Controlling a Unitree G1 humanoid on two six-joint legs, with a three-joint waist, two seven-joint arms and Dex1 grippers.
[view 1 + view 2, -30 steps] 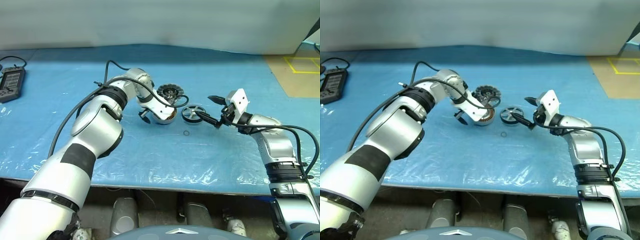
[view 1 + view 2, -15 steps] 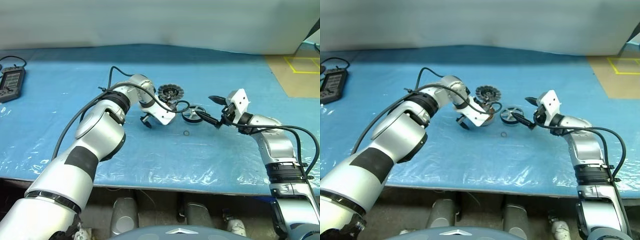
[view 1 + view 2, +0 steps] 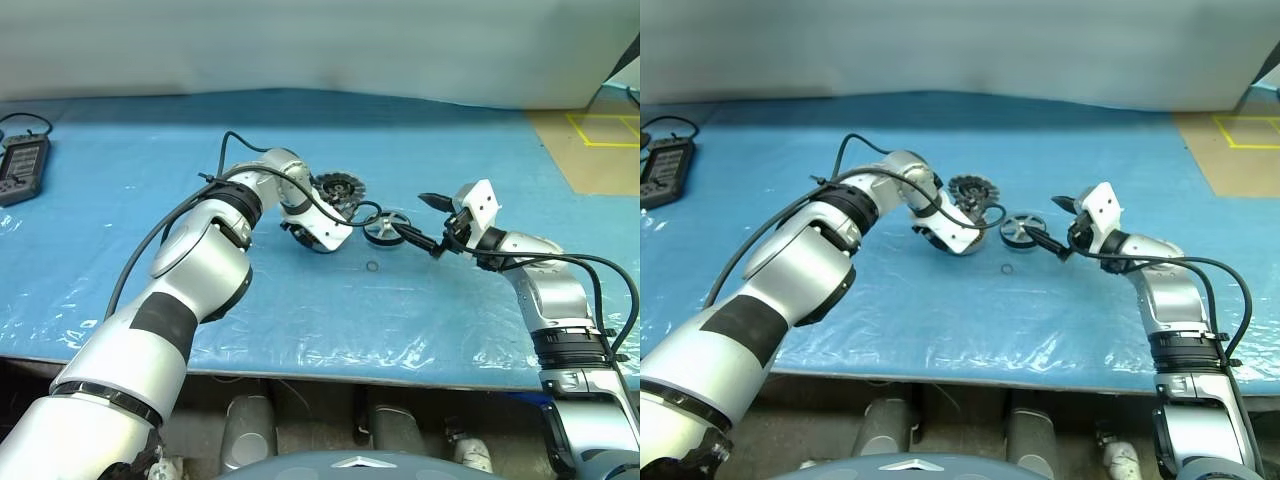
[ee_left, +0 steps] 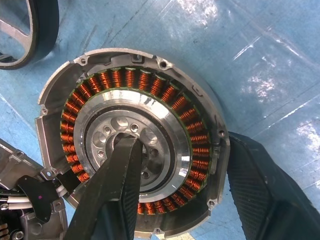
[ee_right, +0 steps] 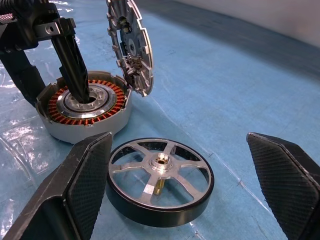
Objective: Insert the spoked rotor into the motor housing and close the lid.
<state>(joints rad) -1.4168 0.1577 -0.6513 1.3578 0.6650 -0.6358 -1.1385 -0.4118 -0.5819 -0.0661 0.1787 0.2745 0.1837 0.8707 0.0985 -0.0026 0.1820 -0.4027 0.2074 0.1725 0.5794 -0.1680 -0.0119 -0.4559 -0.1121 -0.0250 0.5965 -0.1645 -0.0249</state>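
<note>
Left pincer [image 4: 185, 195] straddled motor housing [image 4: 130, 135] wall, one finger in the centre bore, other outside, closing w/ gap left. Right pincer [image 5: 192, 192] gaped wide, empty, by spoked rotor [image 5: 160, 180] on tabletop [image 3: 450, 330]. Risk: housing tips, knocks upright lid [image 5: 131, 45].

The motor housing [image 5: 85, 107] lies winding side up, but the left gripper [image 4: 187, 192] straddles its wall, one finger [image 5: 75, 62] down in the silver centre, blocking the opening. The lid [image 5: 131, 45] stands tilted on edge against the housing's far side. The spoked rotor [image 5: 160, 180] lies flat just beside the housing, below and beyond the right gripper's [image 5: 187, 200] spread fingers, open above. A small ring [image 3: 372, 267] lies near on the blue sheet [image 3: 450, 130].
</note>
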